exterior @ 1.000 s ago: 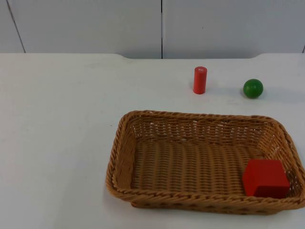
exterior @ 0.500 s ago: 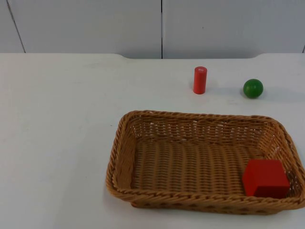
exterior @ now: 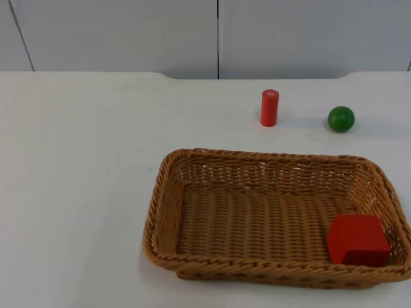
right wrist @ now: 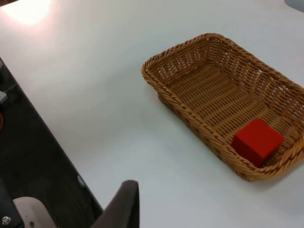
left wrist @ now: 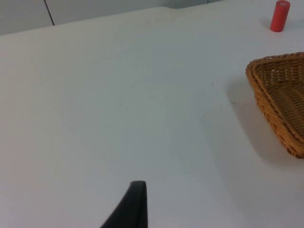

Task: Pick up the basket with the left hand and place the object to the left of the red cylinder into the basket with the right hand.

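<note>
The left pincer (left wrist: 135,202) is being held above bare bench (exterior: 77,179), the right pincer (right wrist: 124,202) near the bench edge; both are open. The red cube (exterior: 357,239), glossy and square-edged, is seen lying in the wicker basket (exterior: 192,260) at the top view's lower right, behind which the red cylinder (exterior: 270,108) and green ball (exterior: 341,119) are standing.

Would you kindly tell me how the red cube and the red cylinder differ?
The cube lies inside the basket, in its near right corner; the cylinder stands upright on the bare table beyond the basket. The cube is blocky and looks larger; the cylinder is slim and round. Both are plain red.
</note>
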{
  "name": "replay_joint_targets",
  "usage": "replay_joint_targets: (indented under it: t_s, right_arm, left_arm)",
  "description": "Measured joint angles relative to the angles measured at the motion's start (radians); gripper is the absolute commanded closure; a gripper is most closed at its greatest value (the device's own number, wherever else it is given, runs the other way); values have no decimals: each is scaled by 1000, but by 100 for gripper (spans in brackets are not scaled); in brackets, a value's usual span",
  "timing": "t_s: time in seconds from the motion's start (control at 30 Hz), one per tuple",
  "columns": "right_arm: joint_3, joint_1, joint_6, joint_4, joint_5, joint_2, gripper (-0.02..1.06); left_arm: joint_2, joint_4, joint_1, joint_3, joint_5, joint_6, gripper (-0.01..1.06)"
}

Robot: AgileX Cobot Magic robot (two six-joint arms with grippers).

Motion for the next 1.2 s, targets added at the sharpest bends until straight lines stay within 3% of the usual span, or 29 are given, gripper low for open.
replay_joint_targets:
  t_s: [0.17, 0.33, 0.37, 0.53, 0.7, 0.97, 1.2]
  right_arm:
    - [0, -61, 0, 0, 0, 0, -1]
    - [0, -262, 0, 0, 0, 0, -1]
    - [0, -262, 0, 0, 0, 0, -1]
    - [0, -492, 0, 0, 0, 0, -1]
    - [0, -615, 5, 0, 0, 0, -1]
    - [0, -725, 5, 0, 0, 0, -1]
    - [0, -760, 5, 0, 0, 0, -1]
  left_arm:
    - [0, 0, 0, 0, 0, 0, 0]
    - [0, 0, 0, 0, 0, 0, 0]
    - [0, 0, 0, 0, 0, 0, 0]
    - [0, 0, 0, 0, 0, 0, 0]
    - [0, 0, 0, 0, 0, 0, 0]
    - [0, 0, 0, 0, 0, 0, 0]
    - [0, 0, 7, 0, 0, 0, 0]
